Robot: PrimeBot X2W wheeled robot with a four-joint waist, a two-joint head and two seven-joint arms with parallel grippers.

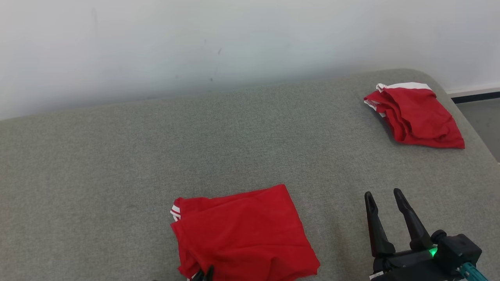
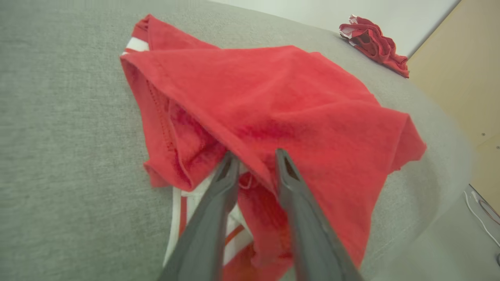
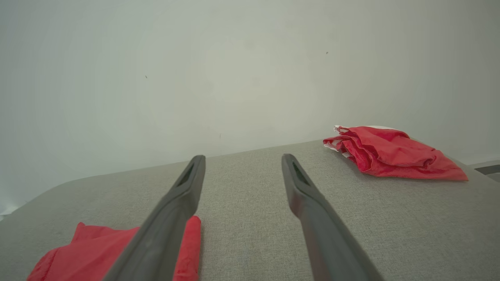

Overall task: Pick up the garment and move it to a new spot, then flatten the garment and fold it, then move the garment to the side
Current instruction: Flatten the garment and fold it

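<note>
Jaws, left gripper (image 2: 254, 154): set at a middling gap astride a raised fold of the red knit garment with white striped trim (image 1: 242, 230). Whether they pinch the cloth cannot be told.
Jaws, right gripper (image 1: 383, 193): spread wide, holding nothing, hovering to the right of the garment and apart from it.

Item: red garment, loosely folded, lying at the near edge of the grey fabric-covered bench (image 1: 117, 156), left of centre.
Handling (judged): light, soft and limp. It will sag and trail from any single hold, and its layers may slide apart. It is not fragile.
Best hold (judged): the stitched hem or the striped band at the near-left corner, taking all layers together.

Also on the bench: a second crumpled red-and-white garment (image 1: 414, 115), at the far right corner, well apart.

Edges: pale wall (image 1: 195, 39) along the far side, a rounded drop-off at the right, and the near edge just beside the garment.
Open room: broad bare cloth to the left, centre and far side.
</note>
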